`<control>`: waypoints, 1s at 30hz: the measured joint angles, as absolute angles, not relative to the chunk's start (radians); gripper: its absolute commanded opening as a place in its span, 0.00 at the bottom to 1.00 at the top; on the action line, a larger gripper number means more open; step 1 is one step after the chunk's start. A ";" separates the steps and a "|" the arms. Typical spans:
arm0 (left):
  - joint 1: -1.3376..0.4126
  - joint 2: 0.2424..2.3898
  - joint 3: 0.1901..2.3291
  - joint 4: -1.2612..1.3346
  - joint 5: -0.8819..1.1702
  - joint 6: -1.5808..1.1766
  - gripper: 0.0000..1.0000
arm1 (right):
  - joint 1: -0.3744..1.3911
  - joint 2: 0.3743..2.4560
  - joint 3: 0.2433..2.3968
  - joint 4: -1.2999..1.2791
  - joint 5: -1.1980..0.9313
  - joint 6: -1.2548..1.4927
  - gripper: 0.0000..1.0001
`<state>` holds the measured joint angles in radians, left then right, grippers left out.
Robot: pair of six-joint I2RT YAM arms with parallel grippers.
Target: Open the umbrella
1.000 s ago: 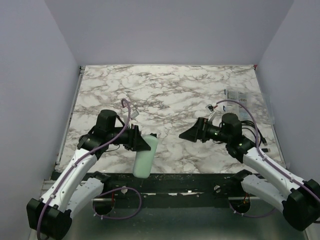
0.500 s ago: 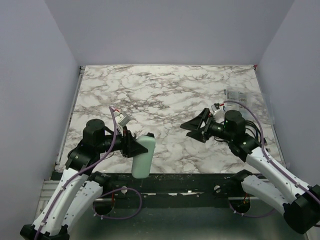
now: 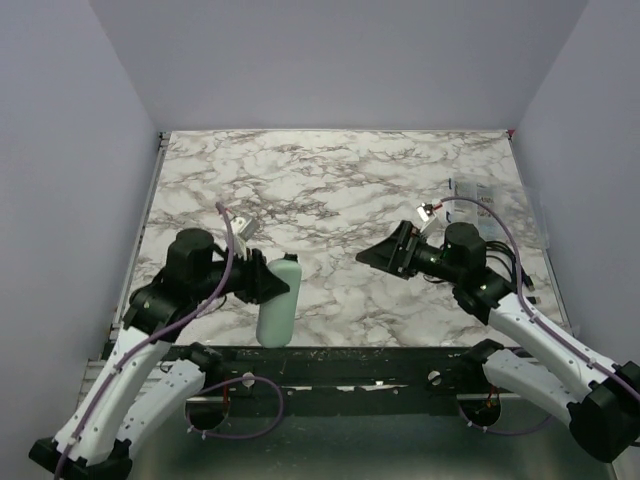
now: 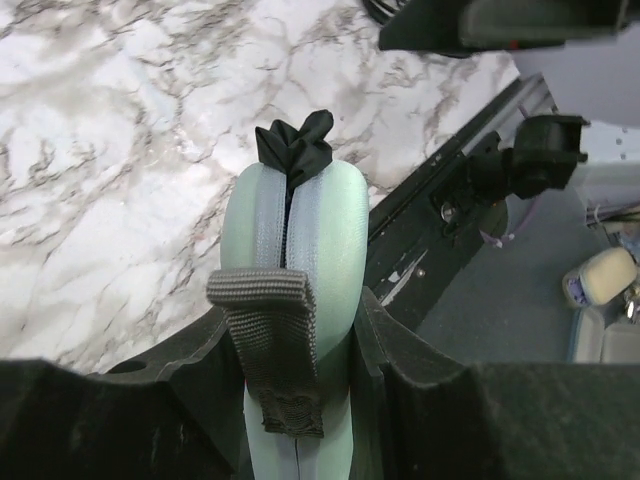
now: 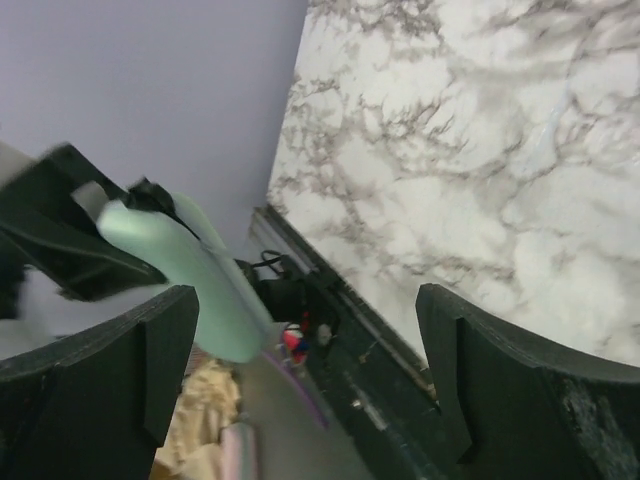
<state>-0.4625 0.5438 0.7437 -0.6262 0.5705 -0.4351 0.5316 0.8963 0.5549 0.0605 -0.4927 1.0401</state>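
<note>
Shifted leftward, left pincer (image 3: 265, 282) clamps one mint case (image 3: 277, 310) (umbrella (image 4: 297, 150) fabric peeking out); right pincer (image 3: 383, 260) gapes empty.

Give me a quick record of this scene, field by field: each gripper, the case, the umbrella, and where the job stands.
left gripper: shut on the mint-green case, at the end with the gray strap
right gripper: open, empty, above the table, pointing toward the case
umbrella: only black fabric shows, poking from the case's far end
task status: umbrella not yet out, not opened
</note>
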 measured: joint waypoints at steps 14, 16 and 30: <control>-0.467 1.259 1.486 -1.139 0.486 -0.401 0.00 | 0.902 0.973 0.438 0.333 -0.102 0.354 0.98; -0.468 1.287 1.503 -1.160 0.491 -0.395 0.00 | 0.944 0.962 0.389 0.397 -0.063 0.285 0.98; -0.592 1.323 1.437 -1.161 0.562 -0.375 0.00 | 1.040 0.952 0.292 0.696 -0.027 -0.069 0.96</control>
<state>-0.5919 1.3231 1.4368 -1.1614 0.5625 -0.3752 1.0401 0.9524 0.2916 0.6960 -0.0265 -0.0689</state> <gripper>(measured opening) 0.368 0.973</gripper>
